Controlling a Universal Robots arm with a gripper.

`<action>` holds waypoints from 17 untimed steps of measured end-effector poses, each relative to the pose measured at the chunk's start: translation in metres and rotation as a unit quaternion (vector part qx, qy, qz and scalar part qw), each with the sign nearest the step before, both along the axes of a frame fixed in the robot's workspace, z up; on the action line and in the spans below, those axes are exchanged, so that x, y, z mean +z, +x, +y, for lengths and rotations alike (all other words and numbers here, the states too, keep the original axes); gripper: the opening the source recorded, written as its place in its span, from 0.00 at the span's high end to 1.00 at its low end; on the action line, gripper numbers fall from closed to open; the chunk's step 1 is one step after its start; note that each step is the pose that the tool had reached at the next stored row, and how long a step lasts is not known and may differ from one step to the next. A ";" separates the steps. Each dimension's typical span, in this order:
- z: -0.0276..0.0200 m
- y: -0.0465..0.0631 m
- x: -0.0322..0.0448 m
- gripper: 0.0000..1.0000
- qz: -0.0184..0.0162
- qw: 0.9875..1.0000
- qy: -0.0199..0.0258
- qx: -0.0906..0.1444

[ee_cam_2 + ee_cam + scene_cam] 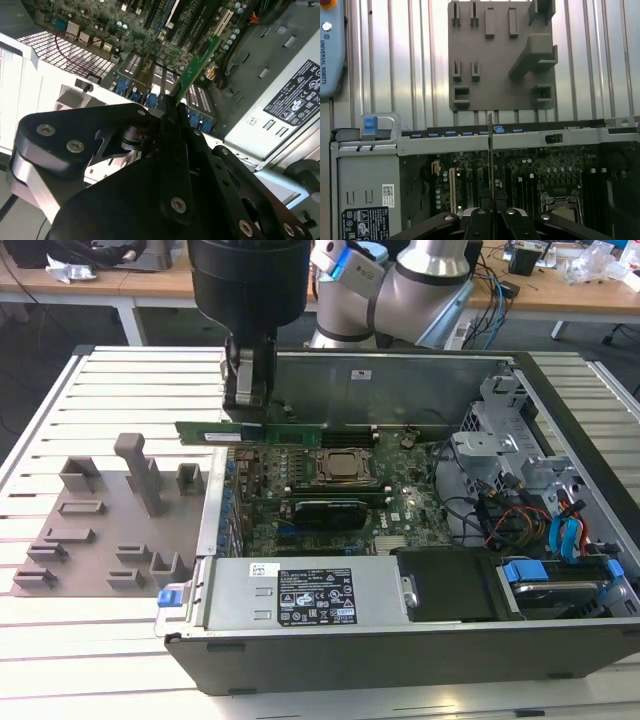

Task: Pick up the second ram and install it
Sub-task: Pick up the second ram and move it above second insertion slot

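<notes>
Exterior view: second ram (292, 430) crosswise in pincer (247, 413) grip, above motherboard (402, 508)

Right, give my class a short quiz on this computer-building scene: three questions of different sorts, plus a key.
1. True or false: the hand is shut on the green memory stick.
2. Multiple choice: the stick is held mostly above A) a sink, B) the open computer case, C) a cardboard box.
3. Fill in: in the exterior view, the grey tray lies on the case's ____ side.
Key: 1 true; 2 B; 3 left.
</notes>
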State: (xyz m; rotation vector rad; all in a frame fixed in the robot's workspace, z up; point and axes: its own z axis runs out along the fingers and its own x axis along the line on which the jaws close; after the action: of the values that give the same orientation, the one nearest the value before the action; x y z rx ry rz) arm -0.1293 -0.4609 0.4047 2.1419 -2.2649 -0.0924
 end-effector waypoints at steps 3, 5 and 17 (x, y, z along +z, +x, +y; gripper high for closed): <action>0.0015 0.009 0.0000 0.86 0.002 1.000 0.000 0.000; 0.0036 0.018 0.0000 0.86 0.004 1.000 0.000 0.000; 0.0171 0.065 -0.0102 0.86 0.015 0.999 0.026 0.025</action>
State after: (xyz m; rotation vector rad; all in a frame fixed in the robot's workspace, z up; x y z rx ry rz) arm -0.0643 -0.4438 0.3945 2.2056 -2.2148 -0.1844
